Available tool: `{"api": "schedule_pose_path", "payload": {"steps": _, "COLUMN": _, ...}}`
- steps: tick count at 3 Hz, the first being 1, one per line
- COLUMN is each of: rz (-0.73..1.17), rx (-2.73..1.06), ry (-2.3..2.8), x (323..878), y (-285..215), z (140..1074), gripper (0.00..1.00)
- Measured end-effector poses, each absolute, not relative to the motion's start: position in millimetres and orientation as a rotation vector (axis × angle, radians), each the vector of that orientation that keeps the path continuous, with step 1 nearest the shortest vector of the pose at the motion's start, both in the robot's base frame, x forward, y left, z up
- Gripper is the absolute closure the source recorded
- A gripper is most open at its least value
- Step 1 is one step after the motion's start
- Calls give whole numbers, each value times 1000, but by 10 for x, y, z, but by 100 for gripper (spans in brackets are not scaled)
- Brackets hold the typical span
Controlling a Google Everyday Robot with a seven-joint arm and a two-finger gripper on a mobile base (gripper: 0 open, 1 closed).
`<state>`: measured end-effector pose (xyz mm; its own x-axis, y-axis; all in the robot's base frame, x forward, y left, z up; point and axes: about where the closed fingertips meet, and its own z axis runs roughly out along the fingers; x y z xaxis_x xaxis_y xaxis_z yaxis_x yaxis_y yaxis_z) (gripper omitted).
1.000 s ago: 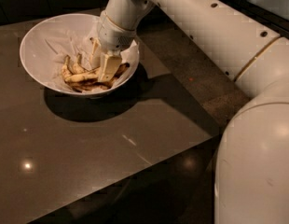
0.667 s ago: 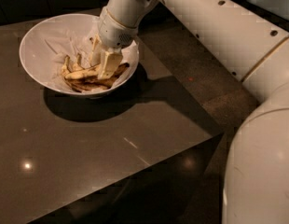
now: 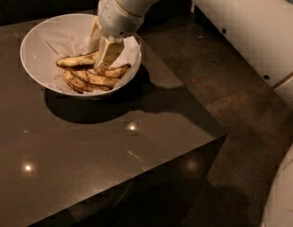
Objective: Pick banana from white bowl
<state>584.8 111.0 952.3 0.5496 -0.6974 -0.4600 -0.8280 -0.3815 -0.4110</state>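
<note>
Gripper [image 3: 104, 59]: lowered into white bowl [image 3: 35, 41], tip among brown-spotted bananas [image 3: 92, 75]; jaws shut. Fruit lies beneath and beside it, on crumpled paper lining [image 3: 66, 40].

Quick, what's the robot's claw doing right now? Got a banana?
Gripper: down inside the white bowl, right at the bananas; it is closed, but whether it is holding one cannot be told.
</note>
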Motion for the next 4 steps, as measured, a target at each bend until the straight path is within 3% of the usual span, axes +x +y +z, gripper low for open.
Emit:
{"api": "schedule_pose_path", "payload": {"steps": 1, "rz": 279, "rx": -2178, "ry": 1223, "x": 5847, "y": 1110, "z": 9524, "gripper": 100}}
{"api": "schedule_pose_path", "payload": {"steps": 4, "rz": 356, "rx": -2133, "ry": 1299, "x": 5179, "y": 975, "z": 9647, "gripper": 100}}
